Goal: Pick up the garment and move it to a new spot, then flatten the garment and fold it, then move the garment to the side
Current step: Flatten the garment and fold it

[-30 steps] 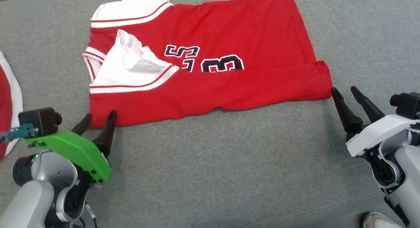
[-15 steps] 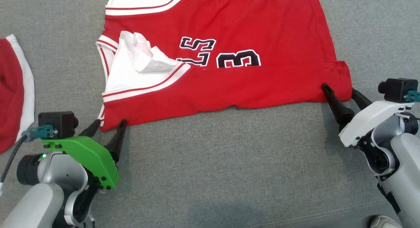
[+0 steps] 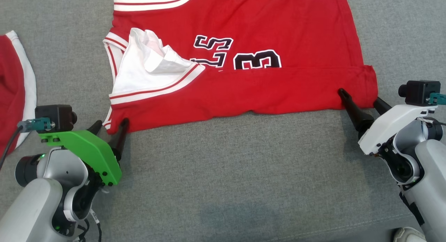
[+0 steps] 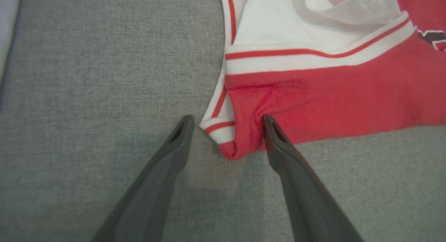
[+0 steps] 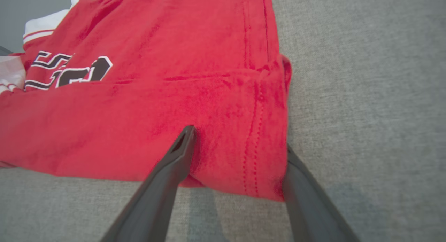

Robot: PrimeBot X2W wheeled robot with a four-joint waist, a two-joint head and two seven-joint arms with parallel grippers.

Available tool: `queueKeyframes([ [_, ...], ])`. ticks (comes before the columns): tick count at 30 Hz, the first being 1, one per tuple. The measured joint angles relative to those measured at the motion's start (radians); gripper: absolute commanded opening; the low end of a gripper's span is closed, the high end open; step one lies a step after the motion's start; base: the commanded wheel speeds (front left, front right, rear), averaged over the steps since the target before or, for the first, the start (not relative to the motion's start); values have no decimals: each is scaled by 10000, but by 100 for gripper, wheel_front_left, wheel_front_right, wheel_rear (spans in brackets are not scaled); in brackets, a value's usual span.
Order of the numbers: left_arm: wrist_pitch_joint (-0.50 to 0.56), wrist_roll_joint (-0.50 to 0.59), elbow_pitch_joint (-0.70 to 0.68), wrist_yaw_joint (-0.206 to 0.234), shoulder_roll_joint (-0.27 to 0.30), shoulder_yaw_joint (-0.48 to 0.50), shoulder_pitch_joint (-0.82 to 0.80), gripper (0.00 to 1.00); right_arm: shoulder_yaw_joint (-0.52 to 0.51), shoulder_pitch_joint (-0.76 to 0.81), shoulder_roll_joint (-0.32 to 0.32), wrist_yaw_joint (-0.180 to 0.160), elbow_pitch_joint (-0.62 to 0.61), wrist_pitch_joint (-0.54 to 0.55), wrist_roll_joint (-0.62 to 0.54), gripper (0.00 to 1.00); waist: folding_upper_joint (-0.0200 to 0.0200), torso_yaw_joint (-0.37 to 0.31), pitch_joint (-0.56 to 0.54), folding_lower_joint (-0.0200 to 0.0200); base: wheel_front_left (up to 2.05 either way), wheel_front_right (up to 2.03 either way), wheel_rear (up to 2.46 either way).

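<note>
Two grippers: the left gripper (image 3: pixel 111 122) and the right gripper (image 3: pixel 359 96) were set at the two near corners of the garment (image 3: pixel 244 92).
Position: the garment was laid out on the grey woven surface (image 3: pixel 226 172), with its near edge folded over in a long band.
Material: soft red knit was seen, with a stitched hem, white ribbed trim carrying thin red stripes, and black numerals outlined in white.
Shape: a rough rectangle was formed. A white lining was turned out and crumpled at the left armhole.
Left fingers: the fingers (image 4: pixel 163 172) were held wide, dark and tapered, astride the striped corner. The red cloth was puckered against one tip, and nothing was clamped.
Right fingers: these were spread wide as well. One tip was pressed onto the red band, while the other was placed at the hemmed side edge. No cloth was pinched.
Surface: a coarse grey weave was shown, crossed by a seam near the bottom.
Second cloth: a red piece with a white border (image 3: pixel 14 95) was left well apart, at the left.
</note>
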Motion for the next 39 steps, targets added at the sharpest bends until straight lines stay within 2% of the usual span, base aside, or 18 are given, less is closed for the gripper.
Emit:
queueKeyframes([
  [7,105,-71,744,-268,-174,-102,-631,100,33,-182,-2,0,-52,633,23,99,0,-27,246,0,0,0,0],
  [8,119,-128,800,-337,-217,-90,-677,33,36,-221,12,0,-29,727,86,65,0,-40,263,0,0,0,0],
  [9,121,-163,848,-397,-249,-104,-729,0,59,-273,36,0,-17,803,140,34,0,-58,270,0,0,0,0],
  [10,128,-186,888,-470,-255,-113,-766,0,84,-318,48,0,4,853,180,2,0,-70,264,0,0,0,0],
  [11,128,-222,943,-525,-261,-113,-770,0,115,-367,56,-2,35,920,238,0,0,-76,244,0,0,0,0],
  [15,184,-443,1005,-700,-345,-174,-686,0,211,-373,61,0,121,1267,617,0,0,-79,71,0,0,0,0],
  [19,337,-767,671,-740,-224,-123,-194,0,286,-160,-282,12,73,1871,1097,0,0,-88,-211,0,0,0,0],
  [24,759,-1302,-734,-556,257,46,1023,0,161,472,-1164,12,-533,2995,1933,0,0,-113,-723,0,0,0,0],
  [31,1133,-1553,-2663,-71,871,27,2648,0,-328,1702,-2286,10,-1835,4222,2723,0,0,20,-1135,0,0,0,0],
  [35,1024,-1574,-3206,121,941,-23,3361,0,-681,2200,-2452,10,-2194,4410,2828,0,0,66,-1054,0,0,0,0],
  [39,725,-1563,-3064,203,759,-40,3591,0,-995,2468,-2197,10,-2128,4366,2656,0,0,87,-830,0,0,0,0],
])
